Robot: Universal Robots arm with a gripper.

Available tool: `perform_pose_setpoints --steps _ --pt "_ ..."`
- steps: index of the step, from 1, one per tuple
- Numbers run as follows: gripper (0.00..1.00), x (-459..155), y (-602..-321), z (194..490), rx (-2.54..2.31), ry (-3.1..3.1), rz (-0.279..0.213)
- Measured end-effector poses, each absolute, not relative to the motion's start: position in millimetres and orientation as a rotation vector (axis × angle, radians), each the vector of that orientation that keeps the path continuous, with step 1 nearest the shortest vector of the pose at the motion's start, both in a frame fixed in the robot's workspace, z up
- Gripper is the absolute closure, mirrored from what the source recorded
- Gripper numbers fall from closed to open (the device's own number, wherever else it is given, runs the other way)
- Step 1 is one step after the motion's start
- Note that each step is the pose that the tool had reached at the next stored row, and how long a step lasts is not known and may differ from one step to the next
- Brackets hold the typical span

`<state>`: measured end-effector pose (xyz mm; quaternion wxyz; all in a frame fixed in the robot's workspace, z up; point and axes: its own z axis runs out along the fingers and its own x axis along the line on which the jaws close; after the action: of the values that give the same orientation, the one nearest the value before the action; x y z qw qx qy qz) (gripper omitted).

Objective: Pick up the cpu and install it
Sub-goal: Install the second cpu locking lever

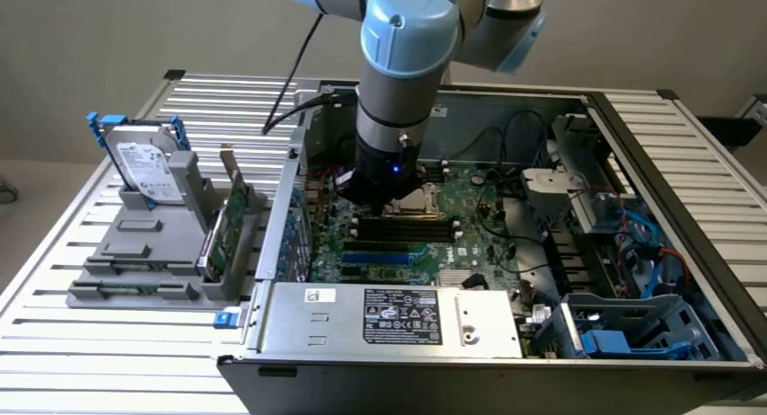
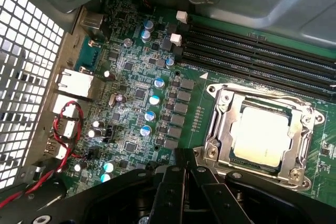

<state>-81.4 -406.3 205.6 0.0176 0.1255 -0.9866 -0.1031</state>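
Slatted metal table (image 1: 72,343), carrying an opened computer case (image 1: 671,253). Motherboard (image 2: 136,93) is exposed within. The cpu (image 2: 261,136) is seen already seated inside the metal-framed socket (image 2: 220,124), so placement is judged done. The claw (image 2: 181,174) is drawn together, nothing held, positioned just beside the socket. A hard drive (image 1: 146,168) is stood in a grey holder (image 1: 144,262) outside the case.
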Motion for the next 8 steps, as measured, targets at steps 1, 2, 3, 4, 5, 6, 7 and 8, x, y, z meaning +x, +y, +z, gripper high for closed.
perform_pose_setpoints --steps 1,2,3,4,5,6,7,8 --pt "0.89 -81.5 -406.3 208.5 0.39 -3.065 -0.32" --pt "0.89 -81.5 -406.3 211.2 0.39 -3.064 -0.32" --pt "0.89 -81.5 -406.3 214.1 0.389 -3.064 -0.319" --pt "0.89 -81.4 -406.3 217.2 0.389 -3.063 -0.32" --pt "0.89 -81.4 -406.3 220.6 0.389 -3.063 -0.32" --pt "0.89 -81.4 -406.3 224.3 0.389 -3.063 -0.32" --pt "0.89 -81.4 -406.3 228.5 0.389 -3.063 -0.32" --pt "0.89 -81.4 -406.3 232.0 0.389 -3.062 -0.32"
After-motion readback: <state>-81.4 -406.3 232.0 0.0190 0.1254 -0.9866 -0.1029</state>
